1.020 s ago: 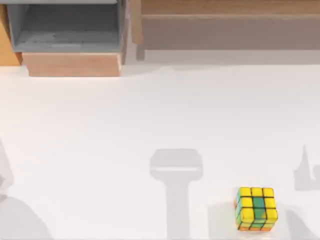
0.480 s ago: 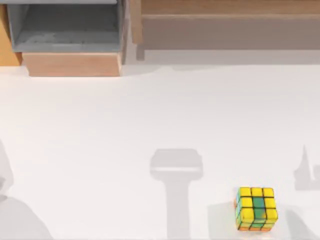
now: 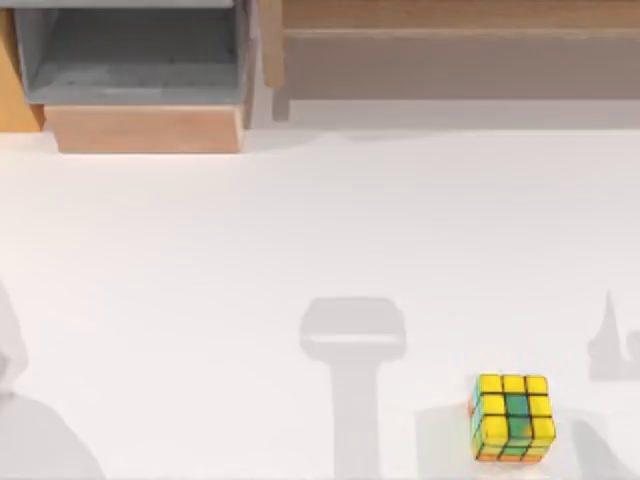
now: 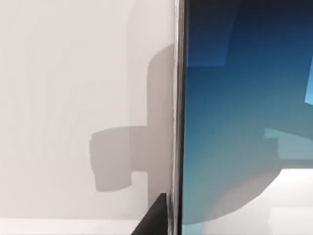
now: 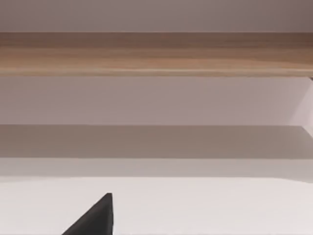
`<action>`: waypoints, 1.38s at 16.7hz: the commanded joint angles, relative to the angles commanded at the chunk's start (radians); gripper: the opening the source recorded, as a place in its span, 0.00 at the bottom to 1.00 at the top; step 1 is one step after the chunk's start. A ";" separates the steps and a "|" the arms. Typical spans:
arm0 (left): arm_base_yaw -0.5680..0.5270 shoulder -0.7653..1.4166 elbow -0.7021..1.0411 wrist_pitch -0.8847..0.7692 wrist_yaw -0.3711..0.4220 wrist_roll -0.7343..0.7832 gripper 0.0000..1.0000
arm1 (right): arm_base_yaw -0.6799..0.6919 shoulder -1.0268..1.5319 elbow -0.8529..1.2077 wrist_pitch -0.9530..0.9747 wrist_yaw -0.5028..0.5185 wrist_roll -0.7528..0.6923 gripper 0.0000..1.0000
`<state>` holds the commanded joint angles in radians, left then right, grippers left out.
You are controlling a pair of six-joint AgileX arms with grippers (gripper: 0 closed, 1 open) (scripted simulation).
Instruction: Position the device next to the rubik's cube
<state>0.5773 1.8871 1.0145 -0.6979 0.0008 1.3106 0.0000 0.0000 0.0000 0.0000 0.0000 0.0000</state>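
Device (image 4: 244, 122) lay close under the left pincer's camera, its blue screen taking the right half of that frame, its long edge running top to bottom; whether that pincer was clenched or released I could not tell. Rubik's cube (image 3: 512, 417) sat at the lower right of the top frame on the bare white worktop (image 3: 320, 230), nothing crowding it.

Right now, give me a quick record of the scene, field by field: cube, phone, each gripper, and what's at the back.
rubik's cube: on the white table, near the top view's bottom right, yellow face up
device: close in the left wrist view, blue screen, dark edge
left gripper: a dark fingertip beside the device's edge
right gripper: a dark fingertip over the table, facing a wooden shelf
back left: grey drawer box
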 joint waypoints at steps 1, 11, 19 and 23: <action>0.000 0.000 0.000 0.000 0.000 0.000 0.02 | 0.000 0.000 0.000 0.000 0.000 0.000 1.00; -0.003 -0.036 0.010 -0.044 0.006 -0.015 0.00 | 0.000 0.000 0.000 0.000 0.000 0.000 1.00; -0.003 -0.076 0.046 -0.120 0.006 -0.016 0.00 | 0.000 0.000 0.000 0.000 0.000 0.000 1.00; -0.018 -0.093 0.068 -0.117 0.005 -0.036 0.00 | 0.000 0.000 0.000 0.000 0.000 0.000 1.00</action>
<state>0.5597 1.7946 1.0822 -0.8144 0.0054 1.2747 0.0000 0.0000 0.0000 0.0000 0.0000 0.0000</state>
